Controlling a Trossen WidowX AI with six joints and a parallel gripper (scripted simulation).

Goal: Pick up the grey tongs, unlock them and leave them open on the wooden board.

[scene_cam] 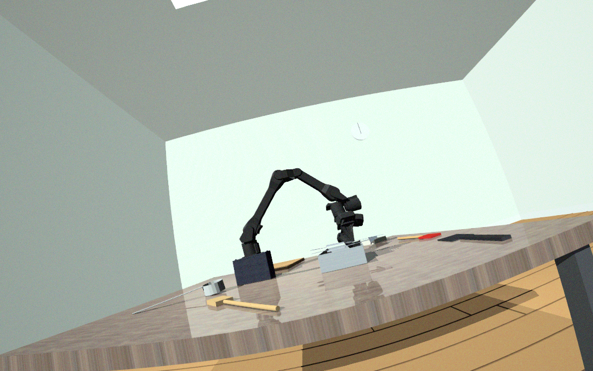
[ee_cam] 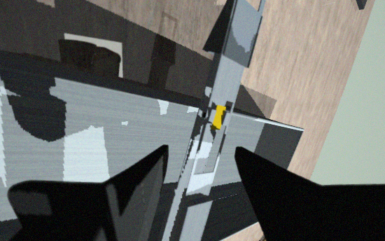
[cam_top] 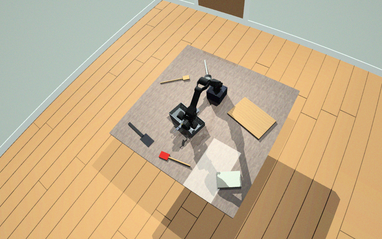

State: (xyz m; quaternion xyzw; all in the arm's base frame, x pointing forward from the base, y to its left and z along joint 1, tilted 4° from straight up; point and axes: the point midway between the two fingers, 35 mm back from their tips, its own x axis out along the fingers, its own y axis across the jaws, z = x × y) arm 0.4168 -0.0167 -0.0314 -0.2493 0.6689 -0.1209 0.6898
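The grey tongs (cam_top: pixel 177 128) (scene_cam: pixel 373 240) (ee_cam: pixel 229 77) lie across the roasting tin (cam_top: pixel 175 120) (scene_cam: pixel 343 260) (ee_cam: pixel 140 140), with their ends past its walls. Their arms look close together. A yellow piece (ee_cam: pixel 218 117) shows on them near the tin's wall in the wrist view. My gripper (cam_top: pixel 186 124) (scene_cam: pixel 350 243) (ee_cam: pixel 201 150) points down low over the tin and is open. In the wrist view the tongs run between the two separated fingers, with a gap on each side; the exact height of the fingertips is hard to tell. The wooden board (cam_top: pixel 253 116) (scene_cam: pixel 288 263) carries nothing.
A dark spatula (cam_top: pixel 147 140) (scene_cam: pixel 485 237) and a red-headed spatula (cam_top: pixel 164 155) (scene_cam: pixel 429 236) lie beyond the tin. A wooden spatula (cam_top: pixel 185 77) (scene_cam: pixel 220 301) and a metal ladle (cam_top: pixel 206 67) (scene_cam: pixel 213 287) lie near the arm's base. A pale green block (cam_top: pixel 228 179) stands near a corner.
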